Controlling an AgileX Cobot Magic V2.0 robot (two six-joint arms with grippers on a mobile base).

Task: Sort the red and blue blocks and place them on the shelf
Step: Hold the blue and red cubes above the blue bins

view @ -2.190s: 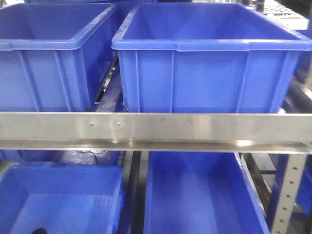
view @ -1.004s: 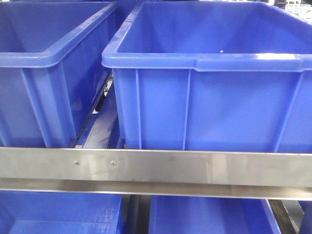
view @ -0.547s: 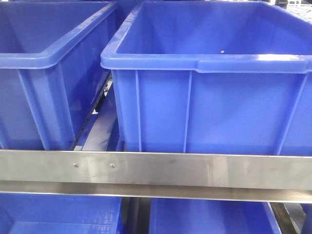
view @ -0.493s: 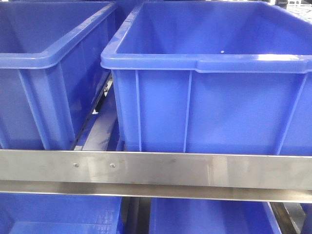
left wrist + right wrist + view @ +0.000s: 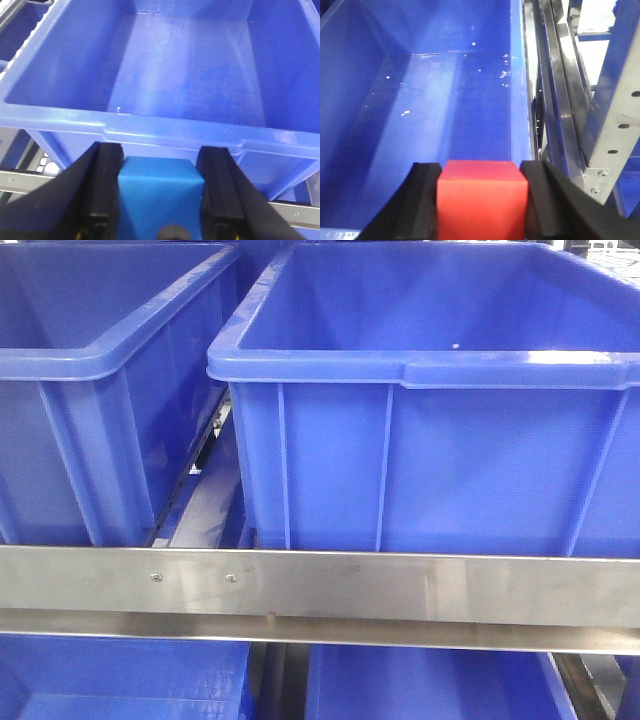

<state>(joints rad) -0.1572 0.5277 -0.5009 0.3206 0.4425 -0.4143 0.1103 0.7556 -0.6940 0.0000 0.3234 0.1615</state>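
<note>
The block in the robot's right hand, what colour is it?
Bright red. The block shows best in the right wrist view, clamped in the right gripper.

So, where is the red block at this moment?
In the right wrist view, the red block sits between the right gripper's fingers, above a blue bin.

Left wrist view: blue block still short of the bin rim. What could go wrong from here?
1. The blue block, clamped in the left gripper, sits below and in front of the bin's rim; advancing without lifting would likely ram the wall.
2. Releasing now would probably drop it outside the bin, towards the shelf rail.
3. The right gripper holds the red block over its bin, near the right wall; drifting right could clip it.
</note>
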